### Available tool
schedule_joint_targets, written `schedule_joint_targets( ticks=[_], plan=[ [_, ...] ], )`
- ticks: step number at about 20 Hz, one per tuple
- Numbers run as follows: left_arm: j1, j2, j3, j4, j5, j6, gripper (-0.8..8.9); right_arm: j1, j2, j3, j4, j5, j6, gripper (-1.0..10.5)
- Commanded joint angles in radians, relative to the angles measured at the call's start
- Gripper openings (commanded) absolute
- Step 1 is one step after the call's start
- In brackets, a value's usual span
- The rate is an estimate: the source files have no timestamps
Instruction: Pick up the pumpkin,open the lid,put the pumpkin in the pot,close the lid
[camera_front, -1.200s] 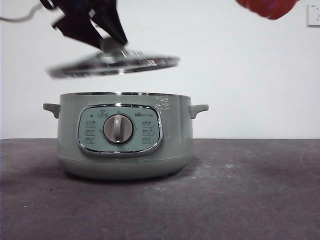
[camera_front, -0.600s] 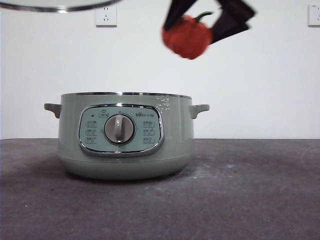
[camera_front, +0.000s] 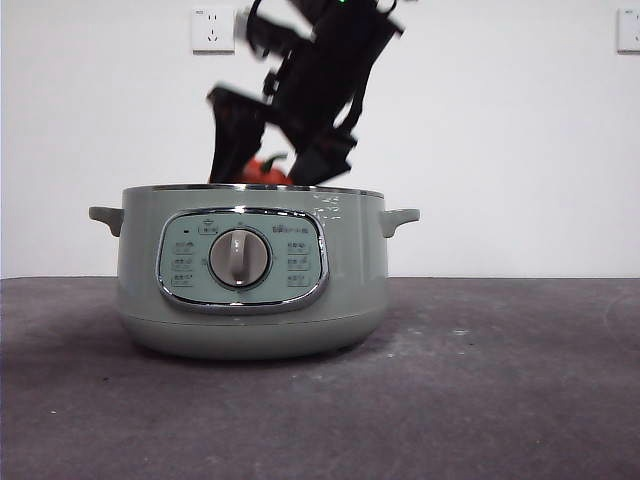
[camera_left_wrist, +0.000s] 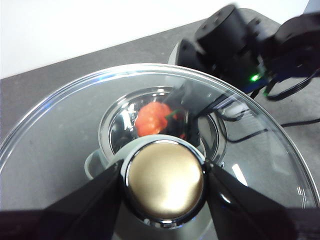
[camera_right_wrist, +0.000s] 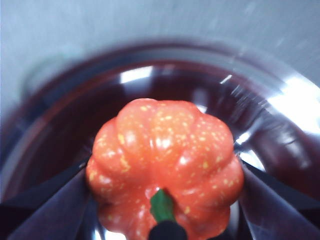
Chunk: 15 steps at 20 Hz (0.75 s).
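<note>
**Step in hand: placing the pumpkin in the pot, lid held clear**

Front view. The pot (camera_front: 250, 270) stands on the dark worktop (camera_front: 500, 400) with its control panel and dial facing the camera and its mouth uncovered. The right hand (camera_front: 262, 168) reaches down from above to the rim. The pumpkin (camera_front: 265, 172) shows as an orange patch between the black jaws, level with the steel rim and partly below it. The lid is out of this view.

Left wrist view. The left hand (camera_left_wrist: 162, 182) is closed on the knob (camera_left_wrist: 163, 181) of the glass lid (camera_left_wrist: 65, 150), one jaw on each side. The lid hangs above the pot (camera_left_wrist: 95, 162), apart from it. Through the glass, the pumpkin (camera_left_wrist: 151, 119) and the other arm's hand (camera_left_wrist: 182, 117) appear inside the pot's mouth.

Right wrist view. The right hand (camera_right_wrist: 165, 187) is closed on the pumpkin (camera_right_wrist: 165, 160), jaws pressing its two flanks, green stem toward the camera. Below it lies the pot's shiny inner bowl (camera_right_wrist: 280, 110).

Assessment. The insertion step is under way and the pumpkin is not yet released. The next move calls for a little more descent, then opening the right hand and withdrawing it straight up, clear of the rim. Only then should the lid be lowered level onto the pot.
</note>
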<state>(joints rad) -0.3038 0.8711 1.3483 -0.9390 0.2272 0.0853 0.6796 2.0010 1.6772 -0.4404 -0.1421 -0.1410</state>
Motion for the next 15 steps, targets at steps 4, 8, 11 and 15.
schedule_joint_targets(
  ticks=[4, 8, 11, 15],
  plan=[
    [0.003, -0.01, 0.016, 0.026, 0.009, -0.003, -0.09, 0.01, 0.067, 0.003, -0.021, 0.041, -0.043, -0.1],
    [0.003, -0.01, 0.016, 0.025, 0.01, -0.002, -0.09, 0.017, 0.085, 0.003, -0.081, 0.044, -0.08, -0.1],
    [0.003, -0.01, 0.016, 0.024, 0.01, -0.002, -0.09, 0.023, 0.085, 0.003, -0.09, 0.04, -0.082, 3.1],
    [0.003, -0.009, 0.016, 0.025, 0.01, -0.002, -0.09, 0.024, 0.08, 0.009, -0.105, 0.045, -0.06, 6.6]
  ],
)
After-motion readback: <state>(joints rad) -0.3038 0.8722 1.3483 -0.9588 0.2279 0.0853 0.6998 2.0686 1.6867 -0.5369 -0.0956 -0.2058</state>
